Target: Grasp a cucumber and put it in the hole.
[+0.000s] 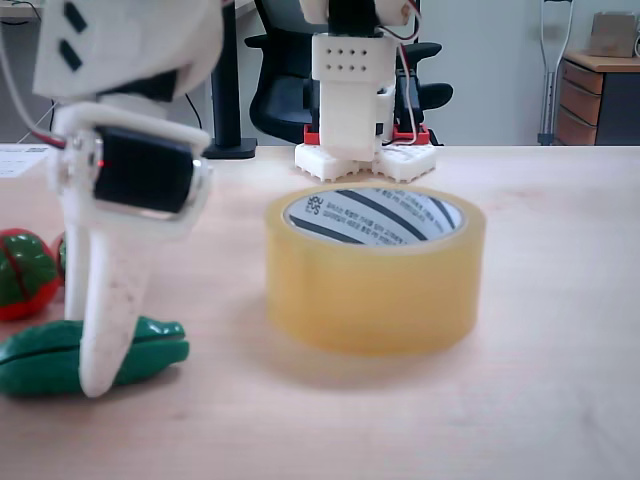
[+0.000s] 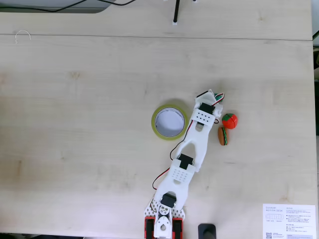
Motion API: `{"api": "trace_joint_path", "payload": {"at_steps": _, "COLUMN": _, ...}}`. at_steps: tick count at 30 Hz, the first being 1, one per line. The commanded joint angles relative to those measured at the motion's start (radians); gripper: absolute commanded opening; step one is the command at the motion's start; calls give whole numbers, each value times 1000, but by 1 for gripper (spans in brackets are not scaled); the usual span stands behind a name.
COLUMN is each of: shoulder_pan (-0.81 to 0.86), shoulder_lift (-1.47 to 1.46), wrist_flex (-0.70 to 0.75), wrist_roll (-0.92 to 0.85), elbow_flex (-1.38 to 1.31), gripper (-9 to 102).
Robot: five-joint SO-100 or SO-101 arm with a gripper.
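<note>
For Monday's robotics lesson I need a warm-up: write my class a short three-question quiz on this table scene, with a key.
1. True or false: the cucumber already lies inside the hole of the tape roll.
2. In the low fixed view, where is the cucumber relative to the tape roll? A) to its left, on the table B) to its right C) on top of it
3. Fill in: in the top-down fixed view, the round toy beside the burger toy is red and ____.

Key: 1 false; 2 A; 3 green.
</note>
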Motion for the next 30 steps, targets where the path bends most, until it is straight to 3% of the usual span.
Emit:
{"api": "trace_joint_path", "payload": {"at_steps": 1, "shoulder_pan": -3, "shoulder_lift": 15, "wrist_flex": 20, "wrist_roll": -12, "elbow_flex": -57, "gripper": 10}}
{"api": "trace_joint_path", "payload": {"at_steps": 15, "shoulder_pan": -2, "shoulder_lift": 107, "wrist_flex": 26, "wrist_roll": -17, "elbow_flex": -63, "gripper": 8}}
{"api": "trace_joint_path", "payload": {"at_steps": 30, "shoulder_pan": 5, "shoulder_lift": 321, "wrist_flex": 140, "wrist_roll": -17, "elbow_flex": -81, "gripper": 6}}
